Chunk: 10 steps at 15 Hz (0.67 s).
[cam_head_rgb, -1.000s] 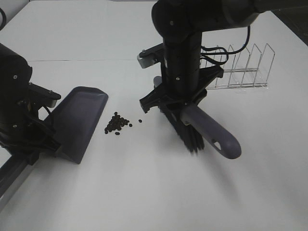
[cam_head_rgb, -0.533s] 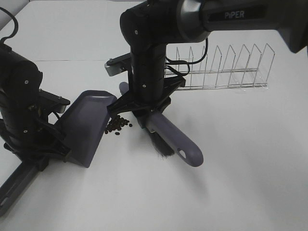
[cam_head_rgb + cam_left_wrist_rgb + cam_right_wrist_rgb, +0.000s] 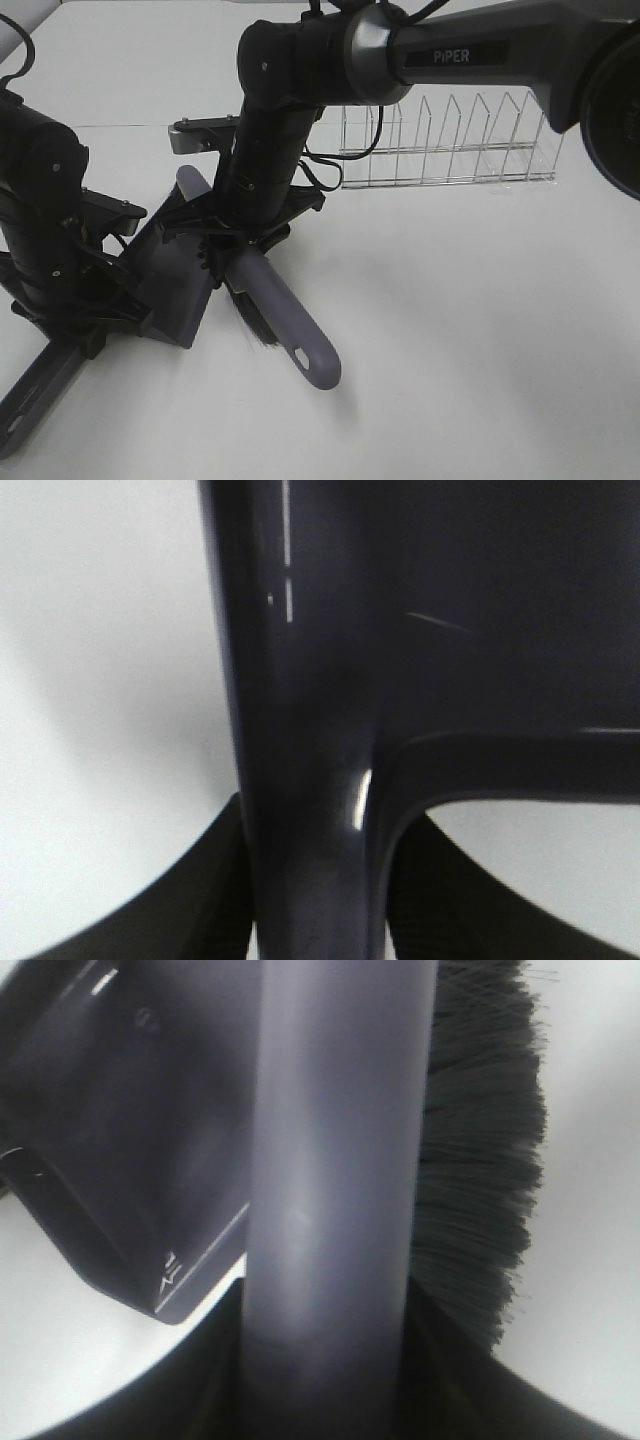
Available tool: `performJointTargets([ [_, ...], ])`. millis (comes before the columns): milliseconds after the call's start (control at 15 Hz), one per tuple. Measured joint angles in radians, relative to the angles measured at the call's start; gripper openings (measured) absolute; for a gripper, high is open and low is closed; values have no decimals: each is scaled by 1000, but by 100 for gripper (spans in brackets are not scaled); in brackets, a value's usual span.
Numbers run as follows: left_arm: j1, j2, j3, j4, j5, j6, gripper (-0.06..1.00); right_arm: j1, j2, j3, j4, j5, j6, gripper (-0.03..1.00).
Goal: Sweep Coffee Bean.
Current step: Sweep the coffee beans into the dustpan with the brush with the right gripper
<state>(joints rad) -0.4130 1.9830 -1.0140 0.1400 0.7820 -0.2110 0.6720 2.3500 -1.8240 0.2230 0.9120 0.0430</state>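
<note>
1. High view: your right gripper point(image 3: 240, 255) reaches across the middle, clamped on the brush point(image 3: 290, 335). The bristles point(image 3: 258, 320) meet the table point(image 3: 480, 350) at the lip of the pan point(image 3: 172, 285). Your left gripper point(image 3: 100, 305) holds the pan from behind, seemingly with its lip down, so it can catch whatever the brush drives in. A few beans show at the pan's edge, just by the right gripper; the rest are probably at the lip or already inside the pan. A rack point(image 3: 450, 150) stands well apart at the back.
2. Left wrist: the pan handle point(image 3: 300, 730) fills the frame. Dark fingers point(image 3: 205, 910) sit closed on either side of it, likely bracing the pan against the push. No beans show.
3. Right wrist: the brush handle point(image 3: 330, 1210) runs between the jaws, gripped tight. The bristles fan out on one side and a pan corner lies just beside the other. No beans show here either.
</note>
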Motion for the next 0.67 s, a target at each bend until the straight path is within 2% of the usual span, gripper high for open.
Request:
performJointTargets([
  [267,0,0,0,-5,1,0,34,0,13,-3,112,-51,-113,37],
  [667,0,0,0,-11,3,-1,34,0,13,-16,118,-63,-128,37],
])
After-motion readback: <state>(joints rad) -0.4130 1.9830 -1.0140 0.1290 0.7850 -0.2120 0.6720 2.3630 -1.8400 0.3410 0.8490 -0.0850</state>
